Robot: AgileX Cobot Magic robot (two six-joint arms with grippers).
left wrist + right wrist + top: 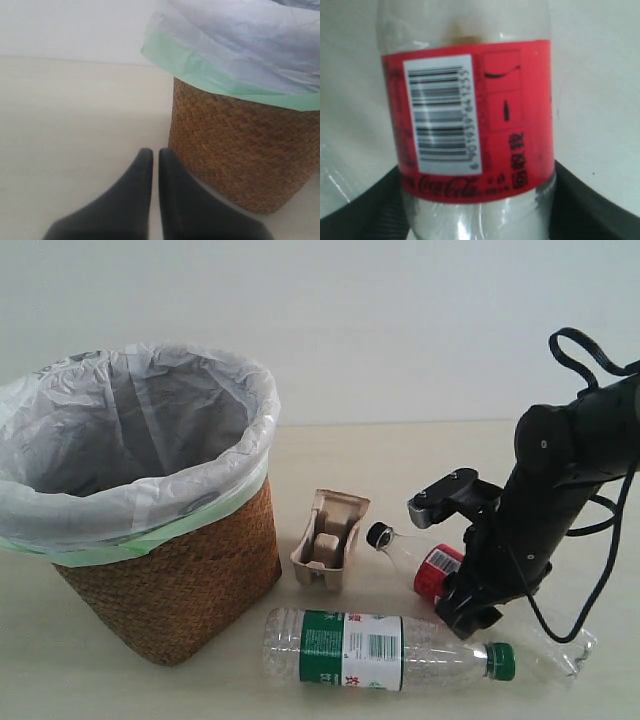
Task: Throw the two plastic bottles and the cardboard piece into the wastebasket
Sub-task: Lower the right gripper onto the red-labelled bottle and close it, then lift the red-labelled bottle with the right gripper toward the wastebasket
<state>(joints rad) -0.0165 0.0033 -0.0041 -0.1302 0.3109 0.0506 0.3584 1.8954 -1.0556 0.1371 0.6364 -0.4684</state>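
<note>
Brown woven wicker forms the round, tapering wastebasket (190,580), lined with a translucent white bag (150,495) edged in pale green. Just beside the wastebasket, on the pale table (400,455), lies the small beige moulded-pulp cardboard piece (330,540). Also near the wastebasket's base, the clear plastic bottle with green cap and green-white label (370,650) lies on its side. Farther from the wastebasket lies the clear plastic bottle with black cap and red label (437,570), the right gripper (477,215) clamped around its body. The left gripper (155,156) is raised beside the wastebasket's wall, its fingers (130,200) pressed together.
</note>
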